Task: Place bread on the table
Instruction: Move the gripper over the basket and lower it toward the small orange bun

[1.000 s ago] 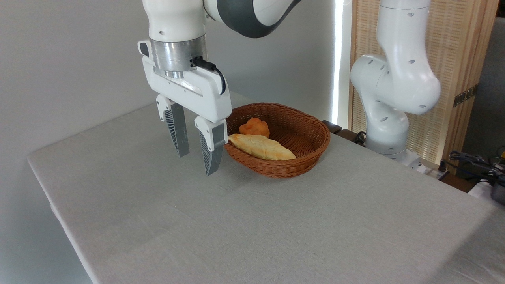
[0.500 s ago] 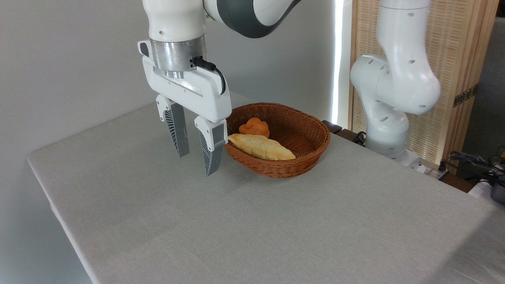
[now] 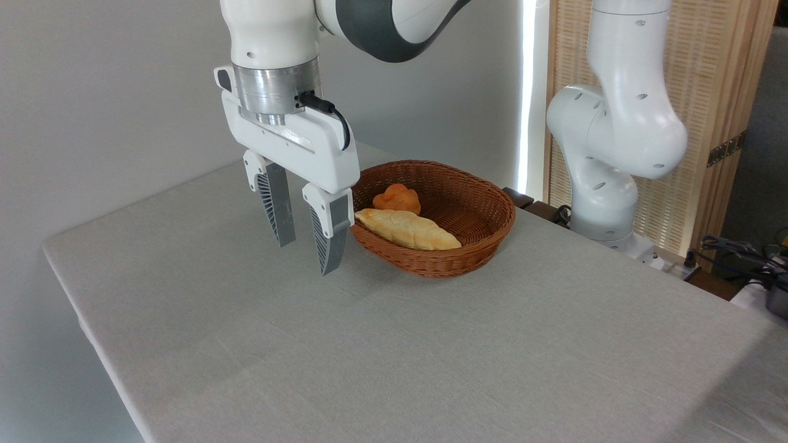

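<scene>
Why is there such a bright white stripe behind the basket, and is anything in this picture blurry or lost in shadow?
In the camera view, the stripe looks like overexposed daylight from a gap beside the wooden screen. The bread, the loaf and the basket are sharp and evenly lit. The open gripper casts only a faint, soft shadow on the table. The far right edge is dim.

plain grey wall (image 3: pixel 111 92) behind | bright strip of light (image 3: pixel 528 92) down the middle | slatted wood screen (image 3: pixel 714 92) on the right | tangle of cables (image 3: pixel 739 252) by the far right edge
</scene>
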You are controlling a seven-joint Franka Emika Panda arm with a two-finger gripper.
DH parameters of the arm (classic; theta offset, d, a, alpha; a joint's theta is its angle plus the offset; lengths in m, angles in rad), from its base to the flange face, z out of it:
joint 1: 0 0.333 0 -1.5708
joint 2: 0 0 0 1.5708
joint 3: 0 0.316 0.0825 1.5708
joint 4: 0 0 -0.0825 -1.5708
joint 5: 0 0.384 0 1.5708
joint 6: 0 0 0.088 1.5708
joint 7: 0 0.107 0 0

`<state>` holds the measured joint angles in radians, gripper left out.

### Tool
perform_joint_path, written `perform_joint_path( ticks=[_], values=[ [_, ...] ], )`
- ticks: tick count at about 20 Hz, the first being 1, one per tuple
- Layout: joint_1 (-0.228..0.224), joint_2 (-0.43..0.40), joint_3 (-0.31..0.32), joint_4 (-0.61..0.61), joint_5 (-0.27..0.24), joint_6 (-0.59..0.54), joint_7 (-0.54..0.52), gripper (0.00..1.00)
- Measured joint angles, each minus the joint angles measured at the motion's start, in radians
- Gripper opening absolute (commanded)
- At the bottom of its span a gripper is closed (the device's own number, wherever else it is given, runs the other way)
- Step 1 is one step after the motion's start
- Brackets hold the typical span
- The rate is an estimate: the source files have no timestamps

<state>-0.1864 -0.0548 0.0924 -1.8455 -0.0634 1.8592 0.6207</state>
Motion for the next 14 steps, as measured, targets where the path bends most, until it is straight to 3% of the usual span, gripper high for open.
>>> perform_joint_path(
  ticks=[6, 14],
  values=[
    [-0.008, -0.005, -0.006, 0.009, 0.000, 0.000, 0.000, 1.00],
    [-0.075, -0.086, -0.018, -0.034, -0.001, -0.044, -0.047, 1.00]
  ],
)
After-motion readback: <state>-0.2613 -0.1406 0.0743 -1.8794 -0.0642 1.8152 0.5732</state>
